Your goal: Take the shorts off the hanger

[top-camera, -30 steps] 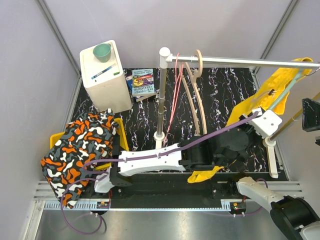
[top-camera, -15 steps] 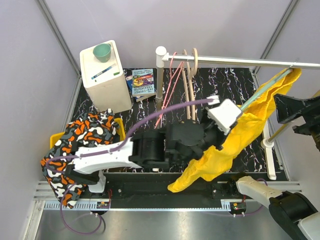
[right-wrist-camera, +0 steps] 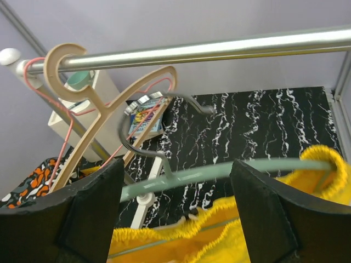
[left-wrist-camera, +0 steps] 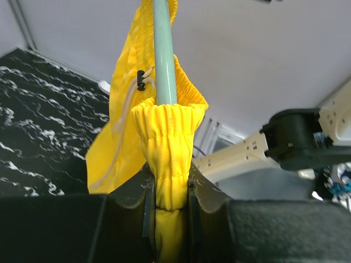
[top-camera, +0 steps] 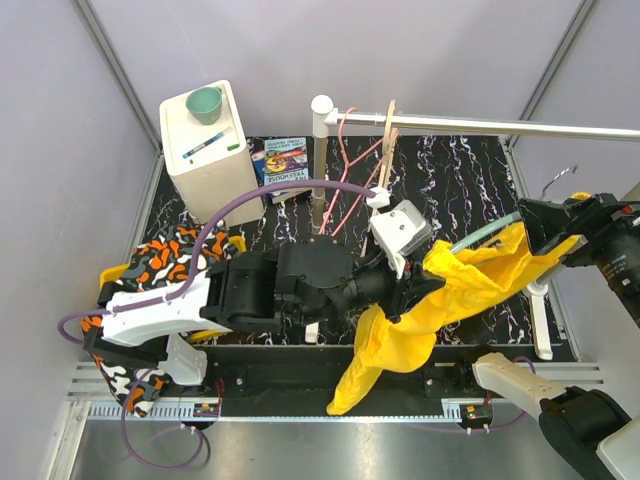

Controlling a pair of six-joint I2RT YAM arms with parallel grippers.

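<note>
Table (top-camera: 470, 170): black top w/ white marble-type veining, flat.

Items standing or lying directly on it:
- Rear L corner: white box unit (top-camera: 205, 170), upright.
- Just R of box: small stack of books (top-camera: 284, 165), lying flat, cover up. Contact w/ box: cannot tell.
- L side, nr front: yellow bin (top-camera: 243, 262), largely covered by orange/black/white patterned cloth (top-camera: 165, 265), which spills over the bin's front.
- Centre: white rack post (top-camera: 321, 140), upright. Foot hidden.
- R edge: second white support (top-camera: 543, 320), foot on the top, nr the side wall.
</note>
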